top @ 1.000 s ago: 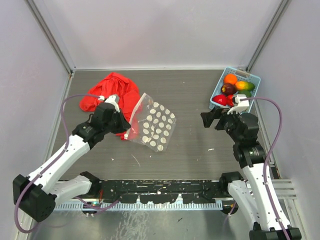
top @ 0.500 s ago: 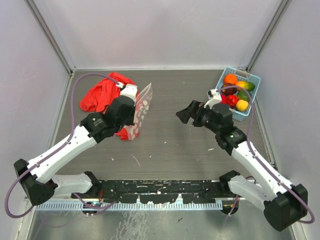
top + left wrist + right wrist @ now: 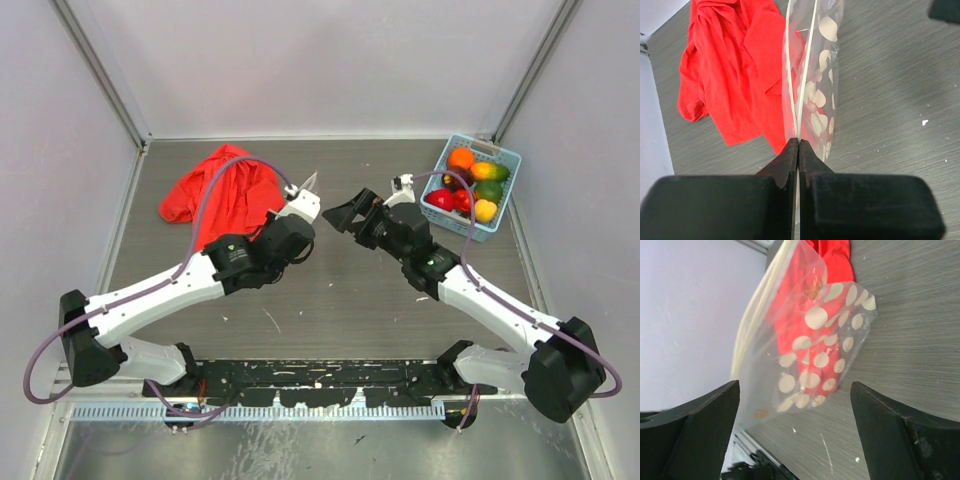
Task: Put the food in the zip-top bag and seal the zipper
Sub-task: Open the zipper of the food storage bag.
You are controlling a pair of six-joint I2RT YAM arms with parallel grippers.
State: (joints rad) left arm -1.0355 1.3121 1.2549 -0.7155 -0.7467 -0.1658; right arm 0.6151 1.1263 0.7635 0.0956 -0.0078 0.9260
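Left gripper (image 3: pixel 798 144) clamps the zipper (image 3: pixel 806 75) of the zip-top bag (image 3: pixel 817 85), lifted edge-on over mid-table. The right gripper (image 3: pixel 794 390), jaws spread wide and holding nothing, faces it from near. The food (image 3: pixel 468 185) lies in the blue basket (image 3: pixel 487 146), far right: nothing bagged, nothing sealed.

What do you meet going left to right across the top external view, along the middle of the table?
Cloth → left gripper → right gripper → basket. The bag overlaps the left gripper, so it is left out.
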